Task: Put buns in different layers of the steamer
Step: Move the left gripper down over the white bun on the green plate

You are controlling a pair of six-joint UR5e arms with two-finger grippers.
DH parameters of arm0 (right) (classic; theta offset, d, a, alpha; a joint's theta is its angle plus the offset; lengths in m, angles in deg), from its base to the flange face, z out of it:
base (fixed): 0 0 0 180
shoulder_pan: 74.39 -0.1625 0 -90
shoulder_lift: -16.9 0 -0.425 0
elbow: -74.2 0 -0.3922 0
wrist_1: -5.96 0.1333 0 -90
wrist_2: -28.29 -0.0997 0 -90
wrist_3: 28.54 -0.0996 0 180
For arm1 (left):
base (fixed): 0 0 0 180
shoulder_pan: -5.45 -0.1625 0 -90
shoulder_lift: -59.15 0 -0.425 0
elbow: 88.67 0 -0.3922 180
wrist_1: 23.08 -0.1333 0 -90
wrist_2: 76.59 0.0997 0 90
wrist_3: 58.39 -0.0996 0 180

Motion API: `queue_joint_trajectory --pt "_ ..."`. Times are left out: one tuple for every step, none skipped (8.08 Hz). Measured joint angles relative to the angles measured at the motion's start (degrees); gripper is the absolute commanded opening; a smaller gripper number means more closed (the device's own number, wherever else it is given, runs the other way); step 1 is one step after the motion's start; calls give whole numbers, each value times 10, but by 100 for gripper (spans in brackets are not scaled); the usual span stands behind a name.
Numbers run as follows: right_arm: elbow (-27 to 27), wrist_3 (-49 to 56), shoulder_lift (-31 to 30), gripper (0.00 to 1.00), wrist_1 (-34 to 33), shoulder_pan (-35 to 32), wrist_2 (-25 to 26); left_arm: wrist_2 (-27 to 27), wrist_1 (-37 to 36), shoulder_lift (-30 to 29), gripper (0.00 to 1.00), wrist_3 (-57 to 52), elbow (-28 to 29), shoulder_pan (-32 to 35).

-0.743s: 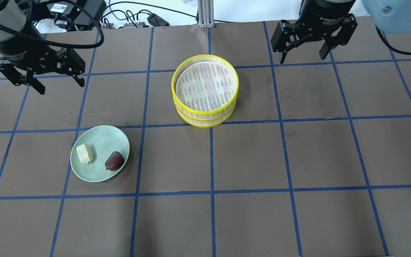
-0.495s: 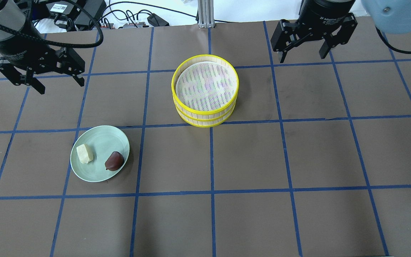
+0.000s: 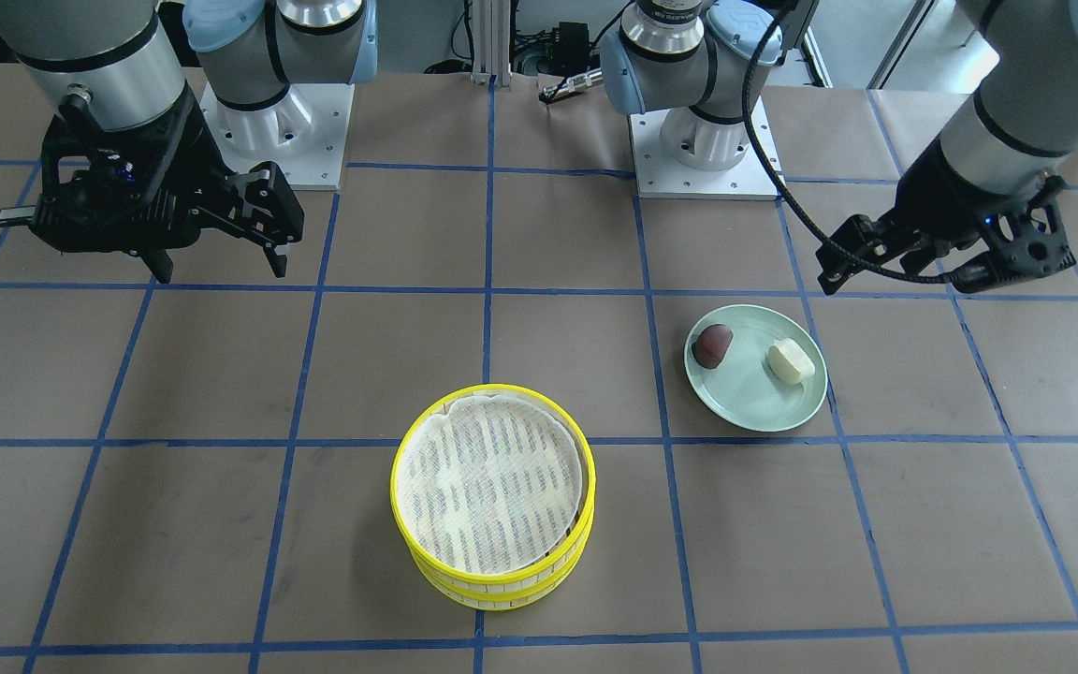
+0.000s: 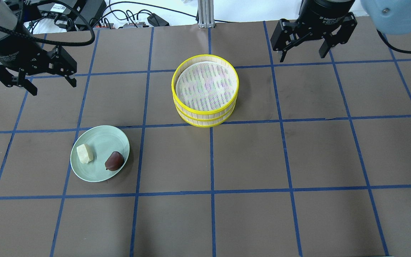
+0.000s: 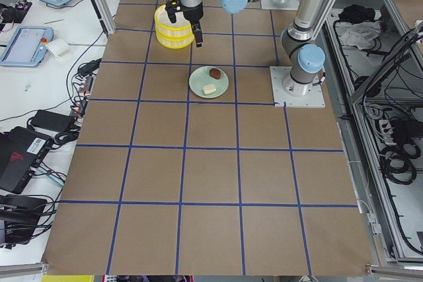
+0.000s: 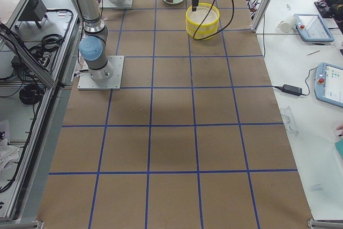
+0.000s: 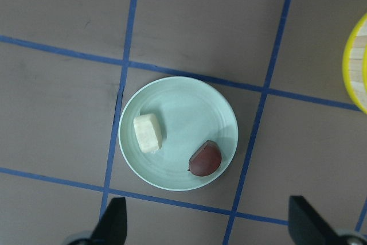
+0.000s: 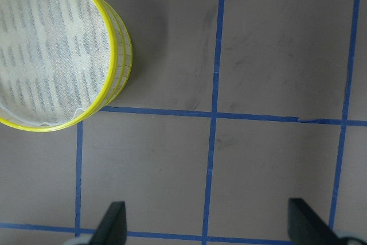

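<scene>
A dark reddish-brown bun (image 4: pixel 114 161) and a pale cream bun (image 4: pixel 85 153) lie apart on a pale green plate (image 4: pixel 102 139) at the front left. Both also show in the left wrist view, the dark bun (image 7: pixel 206 159) right of the cream bun (image 7: pixel 148 132). The steamer (image 4: pixel 205 119) stands at the table's middle as two stacked yellow-rimmed layers, with nothing on the top white mesh liner. My left gripper (image 4: pixel 54 88) is open and empty, high above the table behind the plate. My right gripper (image 4: pixel 302 58) is open and empty, to the right of the steamer and behind it.
The brown table is marked with a grid of blue tape. Cables and power units (image 4: pixel 84 14) and an aluminium post (image 4: pixel 205 14) lie beyond its far edge. The two arm bases (image 3: pixel 268 122) (image 3: pixel 703 140) stand on the robot's side.
My left gripper has moved left, still open. My right gripper has barely shifted. The buns and the steamer have not moved.
</scene>
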Motion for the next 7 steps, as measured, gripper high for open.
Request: queue_joint_trajectory --pt "1 0 0 100 0 0 0 1 -29 -15 100 0 -26 -17" --pt "2 -1 0 100 -1 0 0 2 -68 -31 100 2 -53 -27" --pt "4 -1 -1 100 -4 0 0 3 -94 -48 100 5 -71 -32" --pt "8 -1 -2 100 -9 0 1 3 -110 -70 100 6 -80 -35" --pt "13 -1 -4 100 -14 0 1 4 -119 -91 100 7 -85 -35" --pt "15 -1 -5 100 -17 0 0 9 -122 -107 100 8 -90 -35" --pt "17 -1 -6 100 -19 0 0 29 -124 -120 100 8 -100 -36"
